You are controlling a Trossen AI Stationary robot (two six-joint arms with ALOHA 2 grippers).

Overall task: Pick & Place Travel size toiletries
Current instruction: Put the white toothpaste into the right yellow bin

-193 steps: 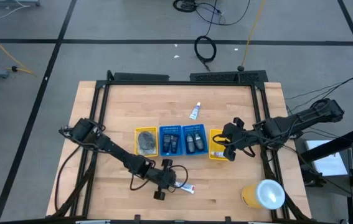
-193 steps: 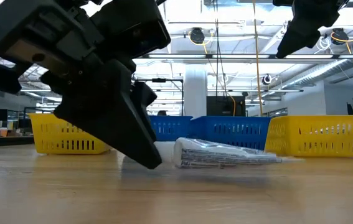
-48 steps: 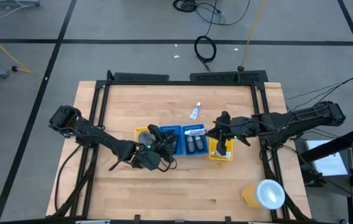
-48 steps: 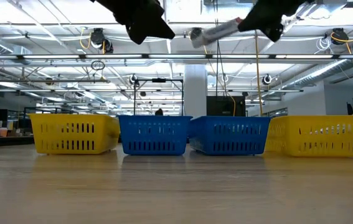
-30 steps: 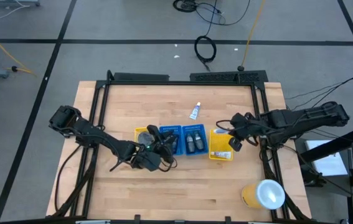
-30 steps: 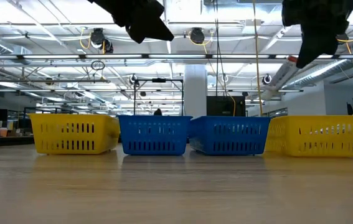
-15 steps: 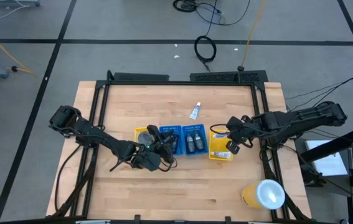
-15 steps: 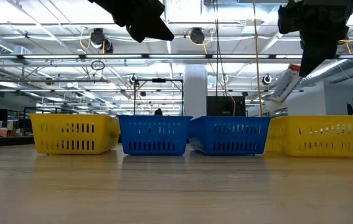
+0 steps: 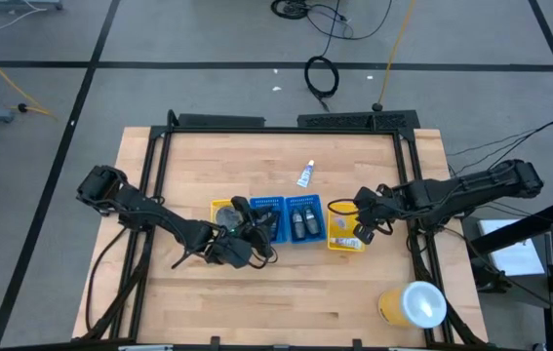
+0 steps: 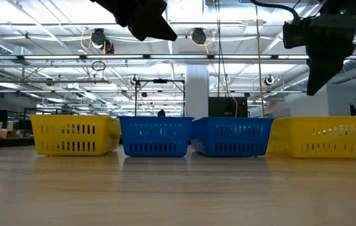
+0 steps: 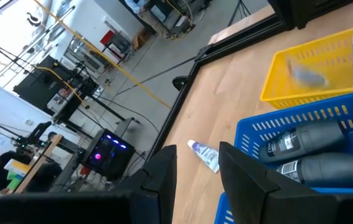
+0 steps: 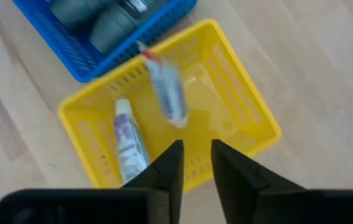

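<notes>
Just released: a white tube with a red end (image 12: 167, 87), blurred mid-fall, dropping into the right-hand yellow tray (image 12: 251, 112) beside a tube (image 12: 128, 145) already lying there. Right gripper (image 12: 192, 163) now hovering above that tray with fingers parted and empty, no longer pinching the tube as a moment ago. Left gripper (image 11: 196, 171) waiting over the blue trays (image 9: 284, 220), fingers apart, holding nothing. Still out on the table: one white-capped tube (image 9: 306, 175), likely next.
</notes>
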